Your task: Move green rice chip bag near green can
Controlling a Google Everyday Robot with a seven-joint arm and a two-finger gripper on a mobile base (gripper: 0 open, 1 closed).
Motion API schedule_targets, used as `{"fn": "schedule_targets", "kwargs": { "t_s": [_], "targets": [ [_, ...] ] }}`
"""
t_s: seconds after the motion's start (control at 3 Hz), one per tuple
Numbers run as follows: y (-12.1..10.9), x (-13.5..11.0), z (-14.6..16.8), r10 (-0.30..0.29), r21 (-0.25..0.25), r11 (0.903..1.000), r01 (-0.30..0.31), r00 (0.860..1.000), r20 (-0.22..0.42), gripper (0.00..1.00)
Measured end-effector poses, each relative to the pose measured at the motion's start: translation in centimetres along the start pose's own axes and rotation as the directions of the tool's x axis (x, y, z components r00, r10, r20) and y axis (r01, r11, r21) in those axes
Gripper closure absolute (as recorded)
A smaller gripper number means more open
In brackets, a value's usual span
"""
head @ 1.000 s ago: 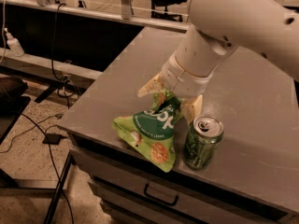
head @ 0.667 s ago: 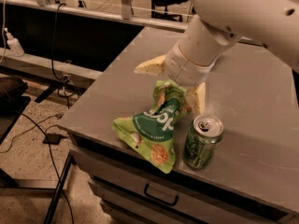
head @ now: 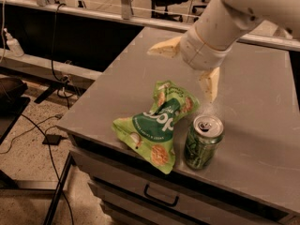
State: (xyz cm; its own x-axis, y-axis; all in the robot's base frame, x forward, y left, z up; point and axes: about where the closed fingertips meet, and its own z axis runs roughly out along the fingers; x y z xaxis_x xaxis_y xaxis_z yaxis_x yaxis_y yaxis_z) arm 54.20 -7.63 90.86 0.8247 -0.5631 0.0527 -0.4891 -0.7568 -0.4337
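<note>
On the left of the grey table, close to its front edge, the green rice chip bag lies crumpled, its top leaning back toward the table's middle. Just to its right the green can stands upright, silver top showing. The two sit so close that I cannot tell whether they touch.

A second ago my gripper was down at the bag's top edge. Now the gripper has lifted clear and hangs above and behind both things, its two pale fingers splayed wide apart and holding nothing. I read that as the release: the bag rests on its own beside the can, so the placing looks done and only the retreat is left.

The white arm runs from the wrist up and off the upper right corner. The wrist is tilted, so one finger points left and the other points down toward the can.
</note>
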Motion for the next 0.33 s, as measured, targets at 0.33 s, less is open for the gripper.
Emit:
{"fn": "schedule_targets", "kwargs": {
  "t_s": [0.33],
  "targets": [
    [-0.04,0.23,-0.38,0.004,0.004,1.0000,-0.004,1.000,-0.008,0.00]
  ]
}}
